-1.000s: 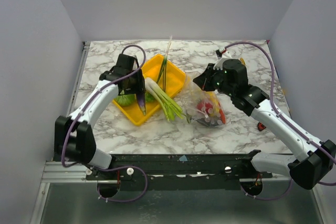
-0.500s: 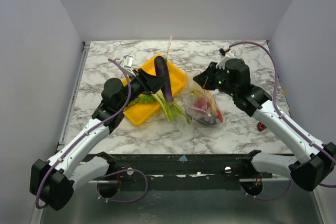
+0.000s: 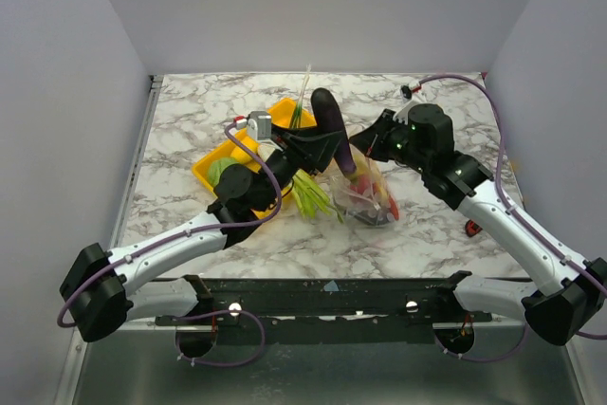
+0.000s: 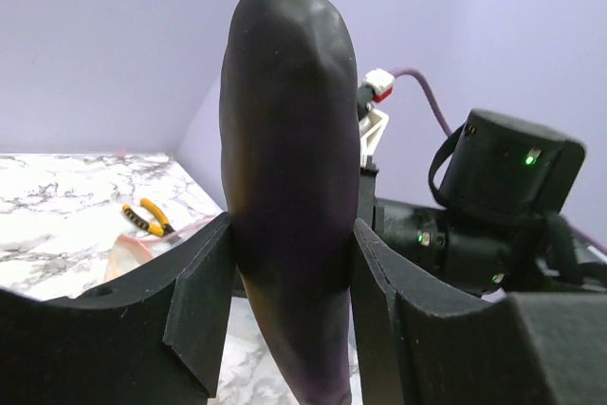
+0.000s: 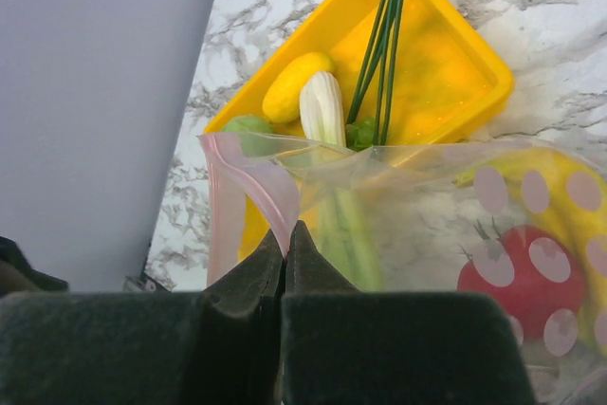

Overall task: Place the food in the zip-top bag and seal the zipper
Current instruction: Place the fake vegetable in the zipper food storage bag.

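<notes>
**Top external view**
- Left gripper [image 3: 321,144]: clamped on a long, glossy, dark purple toy aubergine [image 3: 332,125]. It is held above the table, with the blunt end toward twelve o'clock and the narrow end slanting to five o'clock, at the bag's mouth.
- Right gripper [image 3: 365,146]: pinched shut on the upper edge of the large clear crinkly zip-top bag [image 3: 370,198], holding that edge up.
- The bag lies right of the table's centre, with red and yellow pieces showing through it.
- Rectangular yellow plastic tray [image 3: 213,156]: at nine o'clock of the bag. A green toy cabbage [image 3: 223,171] sits in it.
- Long green-white toy leeks [image 3: 308,194]: between tray and bag, partly under the left arm.

**Left wrist view**
- The aubergine fills the middle, upright between two black fingers [image 4: 199,305] set at a middling width.
- The right arm's black wrist housing [image 4: 507,173] stands at three o'clock.
- Yellow-handled pliers [image 4: 147,218] lie at eight o'clock on the marble table [image 4: 57,192].

**Right wrist view**
- The jaws are pressed together on the thin pink zipper [image 5: 228,206], which is parted, so the mouth gapes.
- A red round toy fruit [image 5: 517,272] and a yellow piece [image 5: 569,192] are inside the bag, at four o'clock.
- The tray at twelve o'clock holds an oval yellow piece [image 5: 296,87], the leeks and the cabbage.

**Progress (judged)**
- Part loaded; the aubergine is at the mouth but not yet in.
- The cabbage, leeks and oval yellow piece are outside the bag.
- The zipper is unsealed.
</notes>
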Action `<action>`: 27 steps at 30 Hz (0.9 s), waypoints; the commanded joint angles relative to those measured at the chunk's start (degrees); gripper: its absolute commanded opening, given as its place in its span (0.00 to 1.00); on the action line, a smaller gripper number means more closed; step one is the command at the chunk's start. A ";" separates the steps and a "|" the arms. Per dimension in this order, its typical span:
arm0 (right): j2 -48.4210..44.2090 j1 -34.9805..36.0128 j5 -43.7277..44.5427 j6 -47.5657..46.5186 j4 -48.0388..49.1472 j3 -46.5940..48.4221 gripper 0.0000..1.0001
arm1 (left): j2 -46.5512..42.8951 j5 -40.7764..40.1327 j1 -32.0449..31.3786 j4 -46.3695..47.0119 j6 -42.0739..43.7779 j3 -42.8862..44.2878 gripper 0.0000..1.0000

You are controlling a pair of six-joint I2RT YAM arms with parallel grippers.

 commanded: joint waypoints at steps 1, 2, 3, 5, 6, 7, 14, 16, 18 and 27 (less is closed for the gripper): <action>-0.73 -0.16 2.03 9.02 -2.28 4.83 0.01 | 4.08 -9.60 -3.14 11.61 11.07 1.07 0.00; -0.81 -0.11 3.51 10.77 -2.62 5.35 0.01 | 4.82 -9.93 -3.15 12.17 11.23 1.16 0.00; -0.98 -0.14 3.75 12.53 -2.77 5.60 0.01 | 5.66 -10.04 -3.16 12.80 11.41 1.26 0.00; -1.11 -0.15 4.56 15.53 -3.23 6.23 0.01 | 6.70 -10.28 -3.15 13.66 11.89 1.17 0.00; -0.98 -0.12 5.53 16.65 -4.07 6.83 0.01 | 7.04 -10.28 -3.15 14.00 12.46 1.04 0.00; -0.86 -0.08 6.76 17.82 -4.87 7.32 0.01 | 7.31 -10.40 -3.15 14.20 12.85 0.84 0.00; -0.93 1.52 18.16 23.70 -9.90 10.45 0.01 | 7.45 -12.51 -3.13 11.44 14.51 -1.02 0.00; -0.39 2.12 22.24 25.09 -12.18 11.51 0.01 | 7.66 -12.00 -3.10 9.91 14.50 -0.95 0.00; 1.11 2.52 25.58 25.64 -15.02 13.61 0.01 | 7.85 -11.80 -3.09 9.16 14.70 -0.94 0.00; 8.64 3.63 33.60 26.51 -21.56 18.98 0.01 | 10.34 -10.39 -1.85 4.99 15.09 1.81 0.00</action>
